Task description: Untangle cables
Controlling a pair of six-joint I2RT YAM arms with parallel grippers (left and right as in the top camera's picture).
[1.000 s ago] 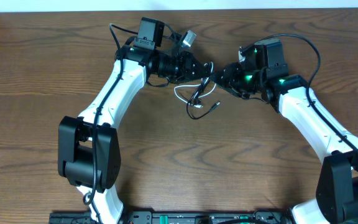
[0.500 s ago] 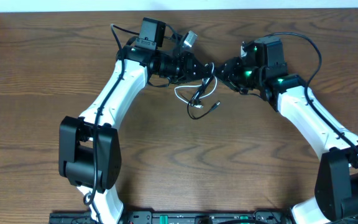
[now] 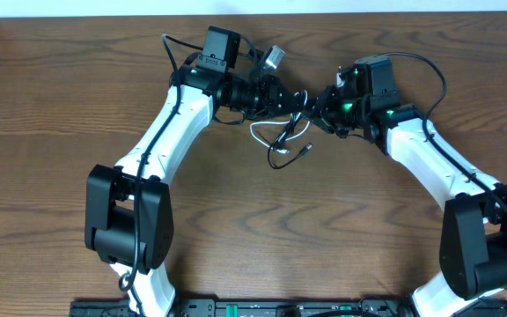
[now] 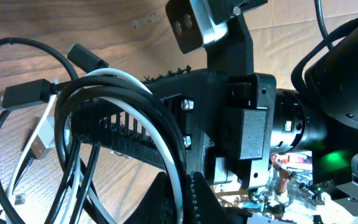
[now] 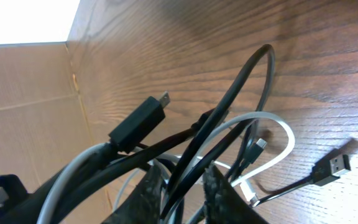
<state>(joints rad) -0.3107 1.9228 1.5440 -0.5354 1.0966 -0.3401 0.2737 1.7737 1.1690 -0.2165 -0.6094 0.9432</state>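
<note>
The two arms meet tip to tip above the far middle of the brown wood-grain table [image 3: 236, 238]; a tangle of two thin cords hangs between them and droops toward the wood just in front. The left gripper [image 3: 296, 99] is pressed together, and its wrist view shows the thin white cord [image 3: 253, 132] running down between its serrated fingers; the thin black cord [image 5: 232, 99] arcs just beside it. The right gripper [image 5: 182, 193] has its jaws narrowly apart with black strands passing between them; whether they pinch these I cannot tell. Below the knot the white cord swings out in an open loop; a flat black metal-tipped plug [image 5: 331, 168] sticks out past that loop, apart from both grippers.
</note>
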